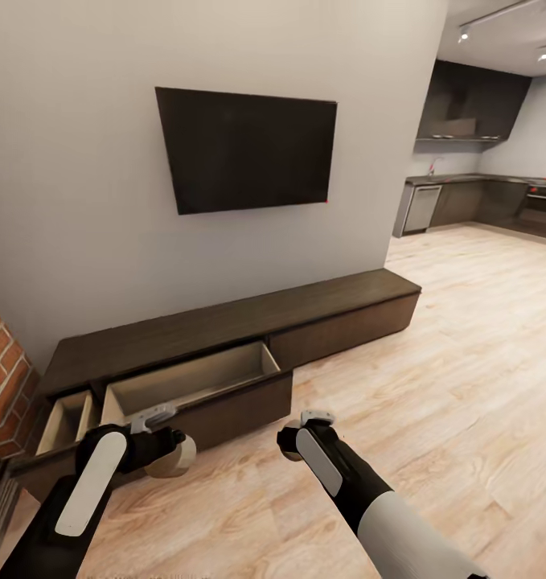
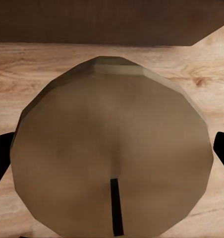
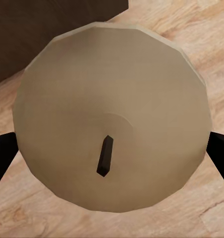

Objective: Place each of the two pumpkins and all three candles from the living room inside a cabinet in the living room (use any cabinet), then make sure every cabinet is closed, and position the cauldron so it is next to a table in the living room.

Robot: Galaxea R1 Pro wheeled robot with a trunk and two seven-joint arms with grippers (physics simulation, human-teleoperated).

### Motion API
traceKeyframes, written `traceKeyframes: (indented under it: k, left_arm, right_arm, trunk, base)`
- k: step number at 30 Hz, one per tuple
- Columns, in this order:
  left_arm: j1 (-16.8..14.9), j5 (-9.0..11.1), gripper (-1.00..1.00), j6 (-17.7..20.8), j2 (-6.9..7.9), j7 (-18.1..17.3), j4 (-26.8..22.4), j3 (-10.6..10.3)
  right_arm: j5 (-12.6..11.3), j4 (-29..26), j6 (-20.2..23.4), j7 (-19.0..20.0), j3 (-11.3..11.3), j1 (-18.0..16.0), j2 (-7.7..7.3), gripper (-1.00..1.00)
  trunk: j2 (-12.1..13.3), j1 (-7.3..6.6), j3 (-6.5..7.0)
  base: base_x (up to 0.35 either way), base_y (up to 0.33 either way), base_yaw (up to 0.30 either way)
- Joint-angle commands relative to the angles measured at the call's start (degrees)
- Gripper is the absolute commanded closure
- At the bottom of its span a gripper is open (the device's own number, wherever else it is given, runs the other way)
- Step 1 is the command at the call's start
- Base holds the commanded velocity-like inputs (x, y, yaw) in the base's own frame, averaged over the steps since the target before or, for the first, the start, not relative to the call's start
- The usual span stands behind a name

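Head view: both arms reach forward and low over the wood floor (image 1: 465, 338), facing the cabinet (image 1: 224, 330) under the wall TV (image 1: 248, 149).
Left hand (image 2: 112, 148): clenched on a candle (image 2: 112, 148); black fingers (image 2: 0, 158) press its two sides, wick toward the camera.
Right hand (image 3: 112, 144): clenched on a second candle (image 3: 112, 114), fingers (image 3: 221, 153) touching its rim on both sides.
Where the candles are: in the head view the left one (image 1: 172, 457) hangs just in front of the open drawer (image 1: 188, 378); the right one (image 1: 289, 444) sits near that drawer's right corner, over bare floor.
Deciding relation: the drawer lies ahead of and above both hands; the left arm is nearer its tan interior.
Candle axis: each short cylinder runs along its hand's fingers, flat top facing the wrist camera.
Judgement: the left candle probably goes in first, lifted over the drawer front.
Other drawer (image 1: 63, 418): also open, at far left.
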Motion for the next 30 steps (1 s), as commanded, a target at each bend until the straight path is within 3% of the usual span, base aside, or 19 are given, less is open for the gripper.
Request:
traceKeyframes:
  k: [1,22,30]
  left_arm:
    - [-0.1,0.6,1.0,0.0,0.04,0.6,0.0,-0.1]
    - [-0.1,0.7,1.0,0.0,0.01,0.8,0.0,-0.1]
    - [-0.1,0.6,1.0,0.0,-0.03,0.5,0.0,-0.2]
  right_arm:
    - [-0.5,-0.1,0.0,-0.6,0.2,-0.1,-0.04,1.0]
    - [-0.5,-0.1,0.0,-0.6,0.2,-0.1,-0.04,1.0]
    - [-0.5,-0.1,0.0,-0.6,0.2,-0.1,-0.04,1.0]
  trunk:
    - [0.4,-0.22,0.16]
    - [8.8,-4.84,4.69]
    - [8.8,-4.84,4.97]
  base:
    - [0.0,0.0,0.27]
    - [0.0,0.0,0.27]
    - [0.0,0.0,0.27]
